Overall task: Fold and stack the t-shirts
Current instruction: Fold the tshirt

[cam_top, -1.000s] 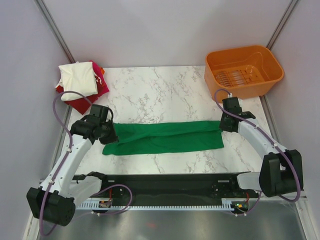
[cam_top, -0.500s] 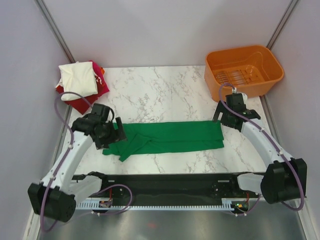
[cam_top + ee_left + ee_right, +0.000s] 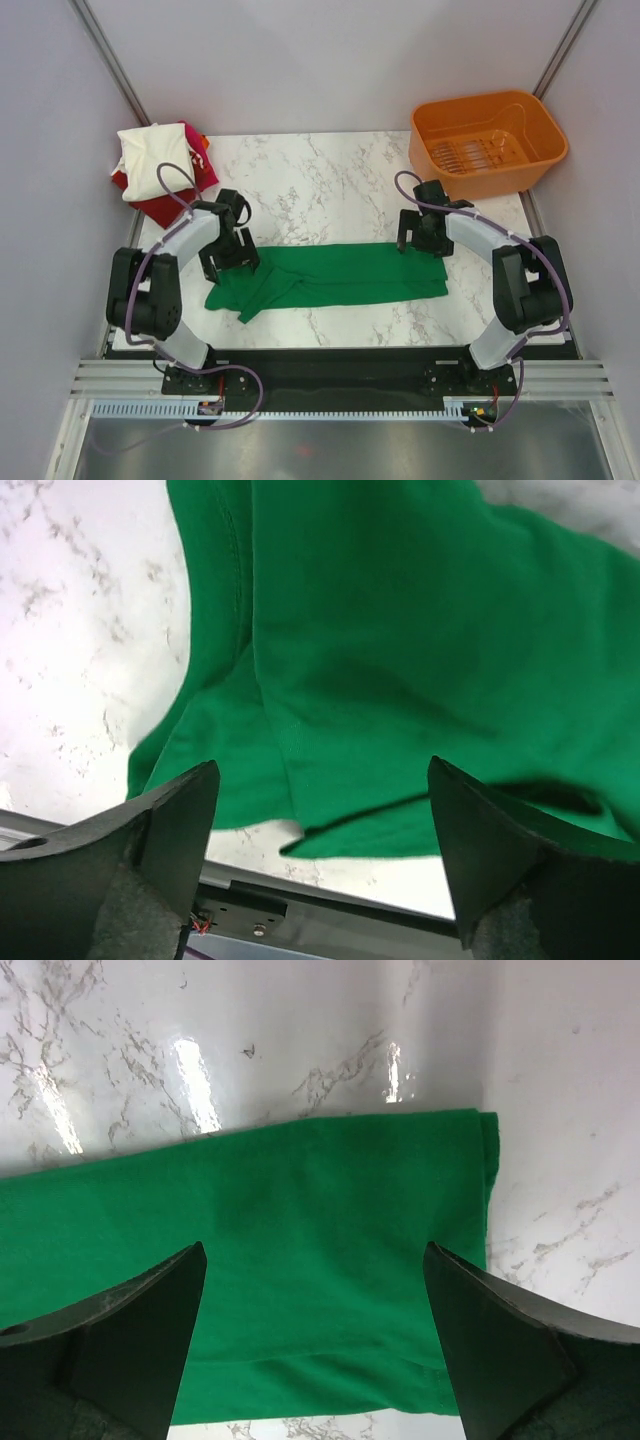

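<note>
The green t-shirt (image 3: 335,278) lies on the marble table as a long folded strip, its left end rumpled. My left gripper (image 3: 230,258) hangs open just over that left end, and the left wrist view shows green cloth (image 3: 400,630) below the spread jaws (image 3: 325,855), with nothing between them. My right gripper (image 3: 420,240) hovers open over the strip's right end (image 3: 300,1230), its jaws (image 3: 315,1350) wide and empty. At the table's far left corner, a folded cream-white t-shirt (image 3: 155,158) rests on a red one (image 3: 165,205).
An orange plastic basket (image 3: 487,140) stands at the far right corner. Grey walls close in both sides. The black rail with the arm bases (image 3: 330,372) runs along the near edge and shows in the left wrist view (image 3: 250,915).
Both grippers have opened and let go of the green shirt's ends. Both arms have swung inward over the strip. The shirt's left end has slumped into a rumple.
</note>
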Available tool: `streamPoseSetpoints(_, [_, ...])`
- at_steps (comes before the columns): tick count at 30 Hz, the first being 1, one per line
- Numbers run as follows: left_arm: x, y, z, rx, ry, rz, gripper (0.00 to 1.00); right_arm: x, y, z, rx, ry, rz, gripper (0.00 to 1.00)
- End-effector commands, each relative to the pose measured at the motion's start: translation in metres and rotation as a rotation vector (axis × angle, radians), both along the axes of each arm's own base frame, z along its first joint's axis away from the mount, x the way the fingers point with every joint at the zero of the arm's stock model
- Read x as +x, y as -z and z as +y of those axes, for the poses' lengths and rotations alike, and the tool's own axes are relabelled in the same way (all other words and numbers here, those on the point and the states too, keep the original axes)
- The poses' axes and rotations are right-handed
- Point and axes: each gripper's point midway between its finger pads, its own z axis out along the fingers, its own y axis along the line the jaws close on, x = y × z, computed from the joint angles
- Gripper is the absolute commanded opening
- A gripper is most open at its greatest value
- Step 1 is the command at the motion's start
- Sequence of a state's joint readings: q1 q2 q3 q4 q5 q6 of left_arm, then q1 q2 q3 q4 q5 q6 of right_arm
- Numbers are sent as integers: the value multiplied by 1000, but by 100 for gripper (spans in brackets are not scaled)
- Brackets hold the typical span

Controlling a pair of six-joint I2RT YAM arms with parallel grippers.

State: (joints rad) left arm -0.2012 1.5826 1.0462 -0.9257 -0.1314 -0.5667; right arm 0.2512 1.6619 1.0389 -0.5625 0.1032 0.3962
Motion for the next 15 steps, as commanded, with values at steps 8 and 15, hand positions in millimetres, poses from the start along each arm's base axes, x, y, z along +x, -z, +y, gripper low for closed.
streamPoseSetpoints(8, [39, 54, 20, 171, -56, 72, 27, -3, 31, 25, 95, -14, 21, 98])
streamPoseSetpoints(15, [107, 51, -2, 106, -12, -5, 2, -57, 64, 58, 154, -87, 122, 98])
